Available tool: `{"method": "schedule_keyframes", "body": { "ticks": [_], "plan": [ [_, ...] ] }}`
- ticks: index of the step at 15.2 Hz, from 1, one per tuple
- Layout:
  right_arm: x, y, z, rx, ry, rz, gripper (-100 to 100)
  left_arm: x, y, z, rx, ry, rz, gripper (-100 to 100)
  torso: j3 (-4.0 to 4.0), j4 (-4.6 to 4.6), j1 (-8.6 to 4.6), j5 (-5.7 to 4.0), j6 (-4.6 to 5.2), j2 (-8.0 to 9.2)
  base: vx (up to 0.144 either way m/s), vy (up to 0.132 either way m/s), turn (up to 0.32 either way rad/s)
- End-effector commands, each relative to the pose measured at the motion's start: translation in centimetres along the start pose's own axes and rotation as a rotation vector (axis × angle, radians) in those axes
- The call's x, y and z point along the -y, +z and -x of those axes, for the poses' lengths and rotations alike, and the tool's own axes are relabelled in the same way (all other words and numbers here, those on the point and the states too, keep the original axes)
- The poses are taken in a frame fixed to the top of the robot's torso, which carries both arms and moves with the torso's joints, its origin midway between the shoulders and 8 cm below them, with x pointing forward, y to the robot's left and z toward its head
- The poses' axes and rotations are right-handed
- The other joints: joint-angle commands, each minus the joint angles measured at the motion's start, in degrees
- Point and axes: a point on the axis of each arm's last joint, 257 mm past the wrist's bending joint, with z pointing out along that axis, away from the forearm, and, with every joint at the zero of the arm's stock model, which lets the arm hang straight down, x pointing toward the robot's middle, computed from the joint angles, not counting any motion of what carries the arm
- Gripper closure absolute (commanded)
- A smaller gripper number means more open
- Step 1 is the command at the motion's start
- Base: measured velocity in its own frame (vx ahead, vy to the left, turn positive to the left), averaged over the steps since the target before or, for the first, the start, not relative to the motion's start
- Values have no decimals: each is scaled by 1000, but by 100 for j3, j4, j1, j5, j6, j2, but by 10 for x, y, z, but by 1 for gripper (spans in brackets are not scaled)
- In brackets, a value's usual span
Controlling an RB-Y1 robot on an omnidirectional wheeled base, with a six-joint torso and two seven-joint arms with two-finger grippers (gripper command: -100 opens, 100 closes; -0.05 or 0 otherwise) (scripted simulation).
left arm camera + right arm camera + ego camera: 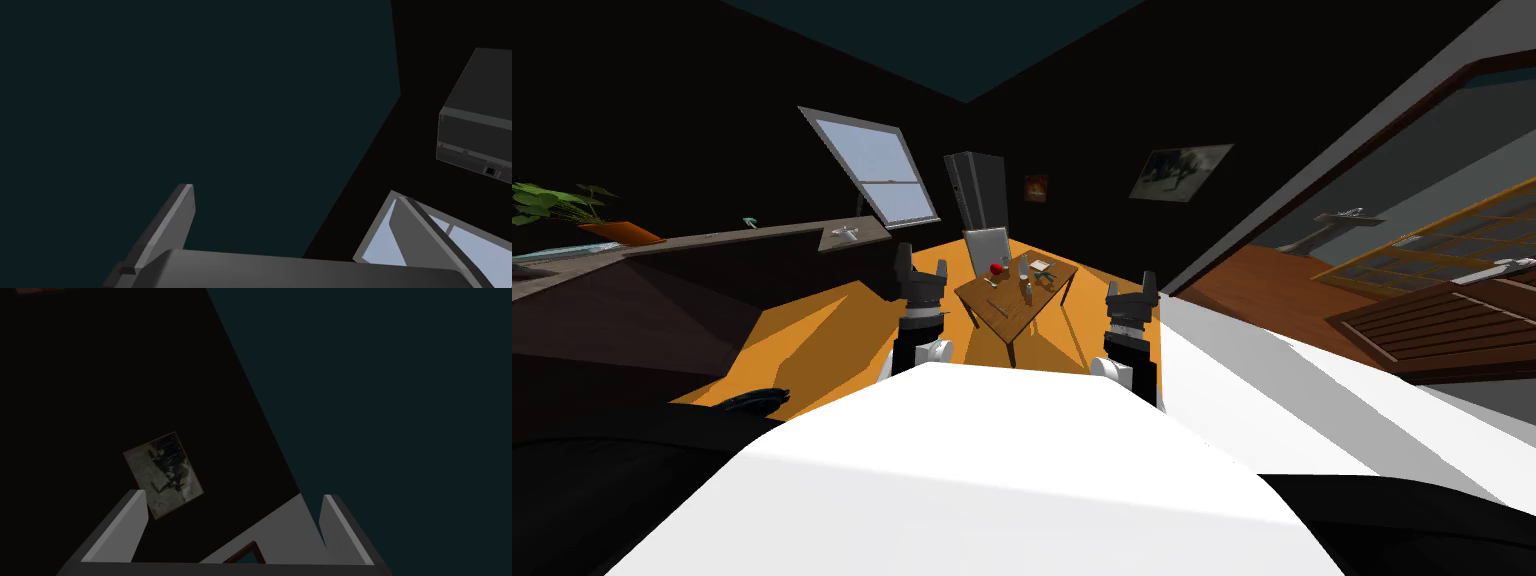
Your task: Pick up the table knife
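A: Where is the thin grey table knife (1001, 306)?
B: On the small brown wooden table (1024, 318), beyond and between the left gripper (923, 262) and right gripper (1130, 284), well apart.
A: Their fingers?
B: Both spread wide, holding nothing.

Head camera steeply down toward far table (1012, 322); wrist cameras toward ceiling (200, 90)

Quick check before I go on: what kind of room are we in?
Most likely a kitchen with a dining spot: a long counter along the wall, what looks like a tall dark fridge in the corner, and a small wooden table laid with small items.
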Motion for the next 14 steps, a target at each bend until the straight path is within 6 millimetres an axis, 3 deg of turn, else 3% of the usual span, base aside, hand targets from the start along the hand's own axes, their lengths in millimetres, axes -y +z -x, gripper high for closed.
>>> {"method": "schedule_keyframes", "body": {
  "ticks": [1, 4, 11, 12, 14],
  "plan": [
    [0, 0, 0, 0, 0, 0, 0, -15, -2, -5, -41, 24, 37, -100, 0, 0, 0, 0, 0, 0, -3, -25, -31],
    [0, 0, 0, 0, 0, 0, 0, -50, -7, -9, -95, 66, 116, -100, 1, 0, -23, -4, 2, 3, -14, -76, -48],
    [0, 0, 0, 0, 0, 0, 0, -106, -21, -6, -142, 126, 243, -100, -1, -1, -30, -6, 2, -1, -3, -75, -35],
    [0, 0, 0, 0, 0, 0, 0, -123, -26, -4, -158, 149, 283, -100, -1, -1, -30, -7, 1, -2, -5, -75, -42],
    [0, 0, 0, 0, 0, 0, 0, -126, -27, -3, -157, 149, 291, -100, -1, -1, -31, -6, 1, -1, 5, -65, -28]
  ]
}}
